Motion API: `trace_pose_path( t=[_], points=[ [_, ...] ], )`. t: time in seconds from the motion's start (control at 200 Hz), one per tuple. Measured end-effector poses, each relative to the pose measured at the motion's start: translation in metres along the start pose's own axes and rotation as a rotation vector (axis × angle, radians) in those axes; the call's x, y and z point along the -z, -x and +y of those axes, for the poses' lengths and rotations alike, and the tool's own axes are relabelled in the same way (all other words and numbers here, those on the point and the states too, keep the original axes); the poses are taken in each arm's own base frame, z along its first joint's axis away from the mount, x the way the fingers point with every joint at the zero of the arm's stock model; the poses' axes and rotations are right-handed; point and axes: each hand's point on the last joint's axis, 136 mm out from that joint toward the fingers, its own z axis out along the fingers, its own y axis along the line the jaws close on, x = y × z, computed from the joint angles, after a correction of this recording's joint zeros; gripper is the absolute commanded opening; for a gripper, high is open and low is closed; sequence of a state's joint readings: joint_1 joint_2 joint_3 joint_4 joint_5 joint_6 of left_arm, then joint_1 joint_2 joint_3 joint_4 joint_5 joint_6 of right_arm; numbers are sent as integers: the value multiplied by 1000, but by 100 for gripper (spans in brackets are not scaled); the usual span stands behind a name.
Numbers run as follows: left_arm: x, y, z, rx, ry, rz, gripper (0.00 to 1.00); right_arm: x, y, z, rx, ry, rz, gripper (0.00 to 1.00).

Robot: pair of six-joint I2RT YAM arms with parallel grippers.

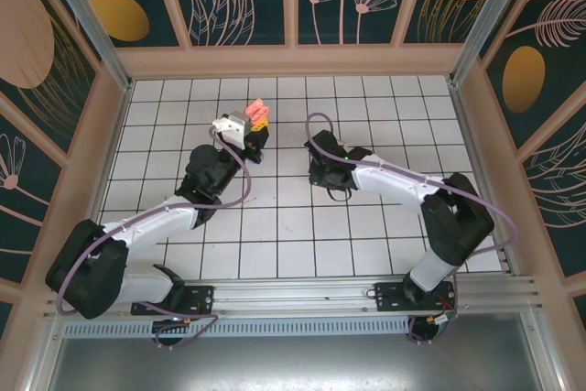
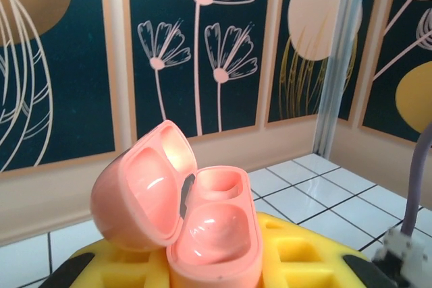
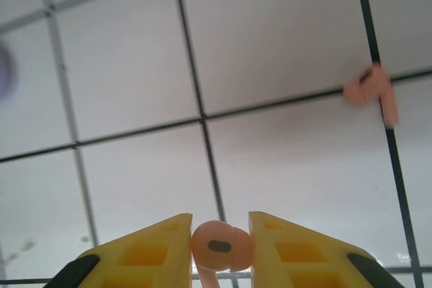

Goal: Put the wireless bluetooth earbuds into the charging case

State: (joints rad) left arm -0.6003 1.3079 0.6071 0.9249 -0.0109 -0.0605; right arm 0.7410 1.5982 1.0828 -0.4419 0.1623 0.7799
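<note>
Top view: the left gripper clamps the open pink charging case, up-left of the right gripper.

Left wrist: the case's wells look empty.

Right wrist: the right gripper pinches a salmon earbud by its bulb. A second earbud lies on the tabletop, beyond-right of that gripper.

Tiny, slick, probably light: grip the bulb, stem free.

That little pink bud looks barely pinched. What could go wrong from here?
The right gripper holds the pink earbud only at its fingertips, so it might twist or slip. The case in the left gripper has small wells; a tilted bud could miss or jam. The second earbud lies loose on the tiles and could get knocked.
</note>
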Motion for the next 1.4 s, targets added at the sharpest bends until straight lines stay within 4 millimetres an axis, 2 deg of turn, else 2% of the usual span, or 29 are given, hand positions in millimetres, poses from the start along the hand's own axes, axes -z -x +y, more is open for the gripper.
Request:
trace_pose_path(
  t=[0.145, 0.4, 0.646, 0.816, 1.016, 1.206, 1.396],
  points=[
    [7, -2, -12, -29, -72, -25, 0, 35, 33, 19, 24, 87, -124, 27],
    [17, 0, -36, -85, -215, -83, 0, 104, 97, 65, 75, 252, -343, 28],
    [18, -14, -51, -121, -310, -63, 0, 161, 133, 94, 122, 381, -504, 28],
    [9, -26, -57, -121, -346, -32, 0, 188, 141, 105, 157, 459, -572, 29],
    [-16, -12, -62, -106, -371, -35, 0, 214, 137, 115, 195, 580, -643, 29],
    [-29, -1, -64, -92, -378, -37, 0, 215, 122, 120, 237, 669, -663, 30],
    [-35, -1, -66, -81, -390, -16, 0, 211, 110, 126, 269, 732, -668, 30]
  ],
)
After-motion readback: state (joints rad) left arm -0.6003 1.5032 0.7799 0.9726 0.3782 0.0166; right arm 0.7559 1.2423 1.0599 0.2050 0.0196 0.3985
